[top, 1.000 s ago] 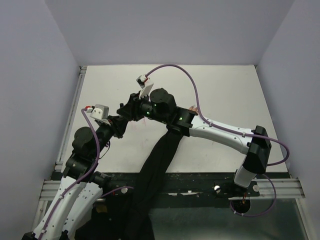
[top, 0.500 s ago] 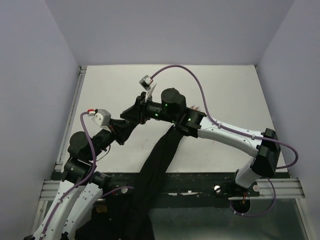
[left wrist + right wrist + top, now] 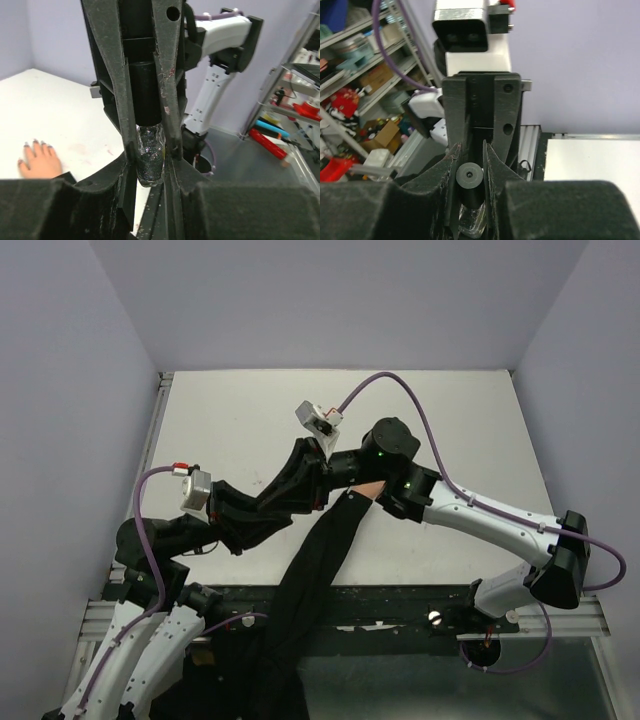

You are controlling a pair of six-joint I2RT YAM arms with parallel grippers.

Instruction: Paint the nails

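Note:
My left gripper (image 3: 150, 167) is shut on a small glittery dark bottle (image 3: 150, 155), held off the table. From the other side, my right gripper (image 3: 470, 152) has its fingers against both sides of the bottle's black cap (image 3: 470, 177). In the top view the left gripper (image 3: 258, 520) and the right gripper (image 3: 288, 492) meet tip to tip, hiding the bottle. The peach fake hand (image 3: 41, 162) lies flat on the white table (image 3: 60, 115), its greyish nails (image 3: 36, 143) pointing away. From above, the right arm covers most of the hand (image 3: 372, 490).
The hand's long black sleeve (image 3: 315, 570) runs off the table's near edge between the two arm bases. Purple cables (image 3: 390, 385) loop above the right wrist. Lilac walls (image 3: 330, 300) enclose the table on three sides.
Both grippers, joined at the bottle, have shifted right and nearer. The right wrist has swung right. The right jaws have narrowed onto the cap.

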